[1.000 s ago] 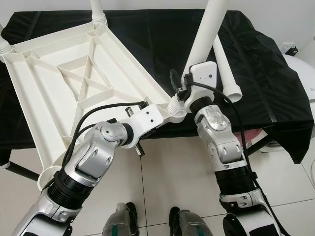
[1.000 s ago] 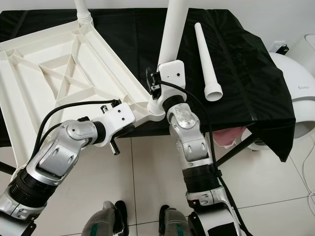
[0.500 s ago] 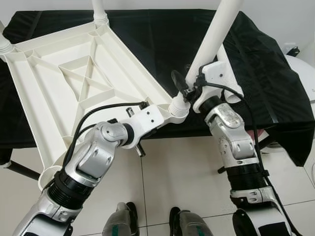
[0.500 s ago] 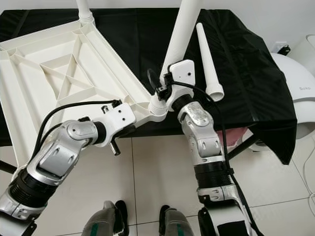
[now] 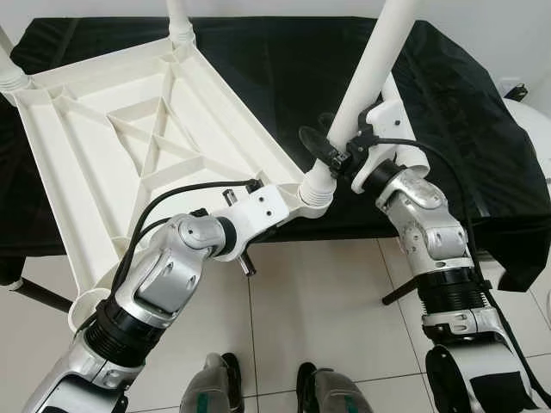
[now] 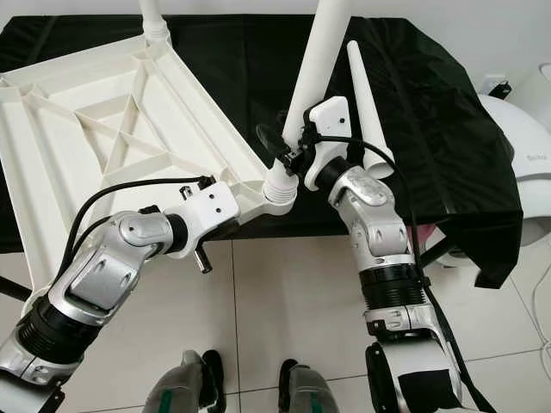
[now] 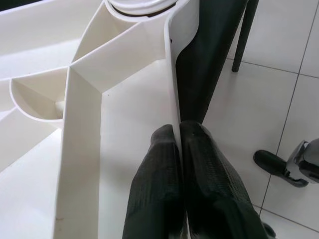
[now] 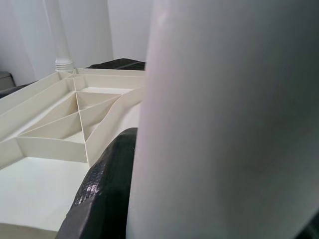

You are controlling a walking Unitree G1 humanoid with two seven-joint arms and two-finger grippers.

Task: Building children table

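Left wrist view: left gripper (image 7: 178,137) pinches tabletop (image 5: 112,129) rim; right gripper (image 5: 344,148) clasps upright leg (image 5: 366,73).

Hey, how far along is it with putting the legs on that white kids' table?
Two legs already stand in the far corners of the upturned tabletop. The right gripper is seating a third leg in the near corner socket, while the left gripper pinches the tabletop's rim. One spare leg lies on the black cloth, and the near-left corner socket looks empty.
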